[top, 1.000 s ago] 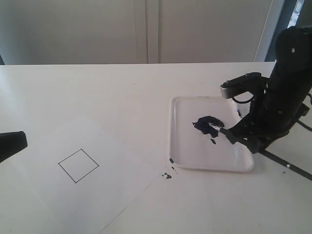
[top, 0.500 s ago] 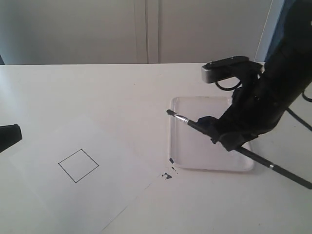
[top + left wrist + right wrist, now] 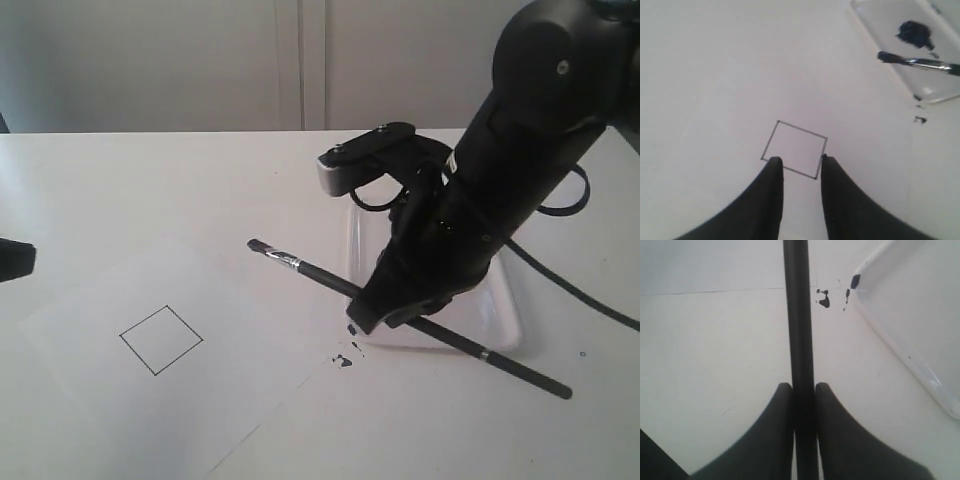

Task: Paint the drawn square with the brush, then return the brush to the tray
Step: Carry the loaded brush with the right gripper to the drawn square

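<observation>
My right gripper (image 3: 372, 318) is shut on the black handle of the brush (image 3: 310, 270), held in the air with its dark tip pointing left over the paper's right edge; the handle (image 3: 799, 315) runs straight out between the fingers. The drawn square (image 3: 161, 339) on the paper is blank white inside and lies well left of the tip. The white tray (image 3: 505, 330) with its blue paint blob (image 3: 914, 33) sits behind the right arm, mostly hidden in the exterior view. My left gripper (image 3: 799, 160) hovers open near the drawn square (image 3: 795, 149), with nothing between its fingers.
The white paper sheet (image 3: 120, 290) covers the left front of the table. Small dark paint spatters (image 3: 345, 358) lie on the table by the tray's near left corner. A black cable (image 3: 580, 290) trails from the right arm. Cabinet doors stand behind the table.
The right arm has lifted the brush out of the tray's paint and carried it left, so the tip now hangs over the paper's edge. The left gripper has barely moved.
</observation>
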